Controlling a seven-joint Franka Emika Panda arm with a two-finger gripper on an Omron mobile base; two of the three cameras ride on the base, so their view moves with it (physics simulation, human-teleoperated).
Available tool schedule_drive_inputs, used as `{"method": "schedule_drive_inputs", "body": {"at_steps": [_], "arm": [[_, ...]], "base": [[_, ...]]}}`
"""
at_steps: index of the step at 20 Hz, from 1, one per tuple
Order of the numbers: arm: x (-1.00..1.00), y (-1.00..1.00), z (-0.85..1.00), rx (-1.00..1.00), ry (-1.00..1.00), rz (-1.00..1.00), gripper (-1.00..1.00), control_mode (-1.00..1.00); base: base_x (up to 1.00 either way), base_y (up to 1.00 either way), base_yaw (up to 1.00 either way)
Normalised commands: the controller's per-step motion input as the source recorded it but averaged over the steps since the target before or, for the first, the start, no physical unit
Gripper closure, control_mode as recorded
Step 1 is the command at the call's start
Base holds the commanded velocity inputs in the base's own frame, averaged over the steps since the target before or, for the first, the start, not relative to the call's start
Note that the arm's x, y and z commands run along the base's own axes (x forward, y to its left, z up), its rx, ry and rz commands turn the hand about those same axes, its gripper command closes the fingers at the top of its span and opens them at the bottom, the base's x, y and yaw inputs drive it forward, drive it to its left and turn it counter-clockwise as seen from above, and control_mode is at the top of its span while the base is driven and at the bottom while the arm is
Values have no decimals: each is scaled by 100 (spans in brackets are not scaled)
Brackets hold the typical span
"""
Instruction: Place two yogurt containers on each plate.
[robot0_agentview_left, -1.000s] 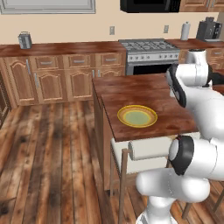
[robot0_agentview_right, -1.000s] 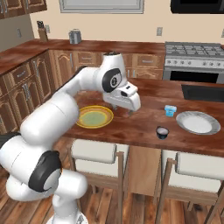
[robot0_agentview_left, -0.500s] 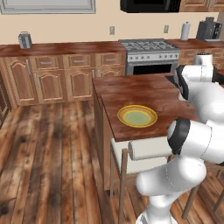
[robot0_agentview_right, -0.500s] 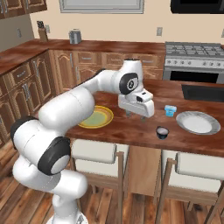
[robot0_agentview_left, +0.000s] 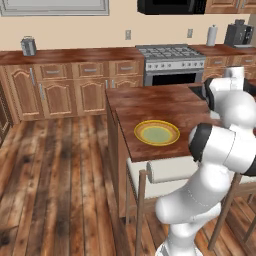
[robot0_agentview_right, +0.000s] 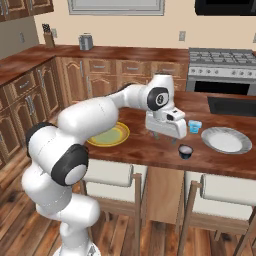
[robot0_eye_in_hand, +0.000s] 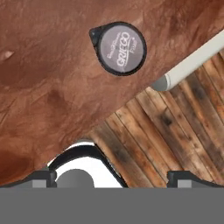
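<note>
My jaws (robot0_agentview_right: 176, 140) hang wide open and empty above the counter (robot0_agentview_right: 150, 150). The dark yogurt cup (robot0_agentview_right: 185, 151) sits near its front edge, I think; a sloppy descent could knock it off.

Counter (robot0_agentview_right: 150, 150): dark reddish wood, polished, mottled grain, soft sheen. Floor (robot0_agentview_left: 60, 190): plank wood, streaky, semi-gloss. Dark cup (robot0_eye_in_hand: 119, 48): black plastic-looking body, matt grey lid with printed text. Blue cup (robot0_agentview_right: 195, 126): translucent plastic look. Yellow plate (robot0_agentview_left: 156, 132): smooth glazed finish. White plate (robot0_agentview_right: 226, 140): smooth, pale, slight gloss. Stove (robot0_agentview_left: 172, 65): brushed metal front. Arm (robot0_agentview_right: 95, 112): glossy white shell, dark joints.
</note>
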Motion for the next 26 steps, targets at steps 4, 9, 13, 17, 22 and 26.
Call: {"method": "schedule_drive_inputs", "body": {"at_steps": [4, 9, 13, 17, 22, 26], "arm": [[7, -31, -13, 0, 8, 0, -100, -100], [12, -27, -26, 3, 2, 0, -100, -100], [14, -23, -30, 7, 0, 0, -100, -100], [15, -22, -28, 13, 0, 0, -100, -100], [18, -21, -18, 14, 0, 0, -100, -100], [25, -18, -11, 11, 0, 0, -100, -100]], "base": [[0, 0, 0], [0, 0, 0], [0, 0, 0], [0, 0, 0], [0, 0, 0], [0, 0, 0]]}}
